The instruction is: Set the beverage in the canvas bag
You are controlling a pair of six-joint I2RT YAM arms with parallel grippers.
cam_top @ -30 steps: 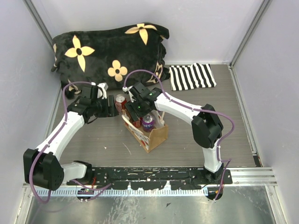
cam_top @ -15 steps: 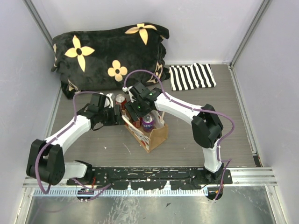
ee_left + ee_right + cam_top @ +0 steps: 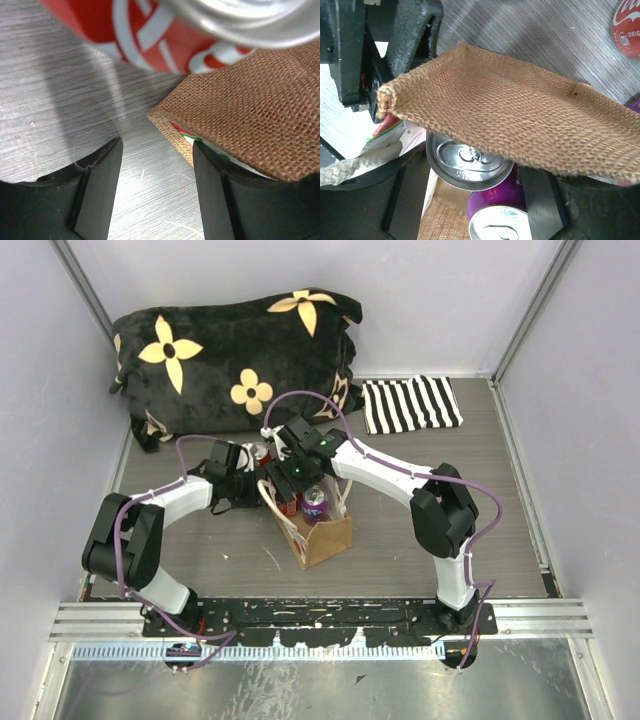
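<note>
The tan canvas bag [image 3: 330, 535] stands mid-table, with a purple can [image 3: 315, 502] upright inside it. My right gripper [image 3: 290, 485] reaches into the bag's left end. In the right wrist view its fingers [image 3: 540, 200] flank a silver-topped can [image 3: 470, 157], under the bag's burlap wall [image 3: 510, 115] and beside the purple can [image 3: 497, 227]. A red cola can [image 3: 261, 453] stands on the table just behind the bag's left end. My left gripper [image 3: 248, 480] is open and empty, low at the bag's left side. In the left wrist view [image 3: 157, 150] the red can [image 3: 150, 35] is ahead and the bag [image 3: 250, 115] touches the right finger.
A black pillow with cream flowers [image 3: 235, 350] fills the back left. A black-and-white striped cloth [image 3: 410, 405] lies at the back right. Grey walls close in both sides. A metal rail [image 3: 320, 615] runs along the near edge.
My left gripper has swung right and forward, up to the bag's left side. The bag has turned and shifted a little leftward. My right gripper has hardly moved.
</note>
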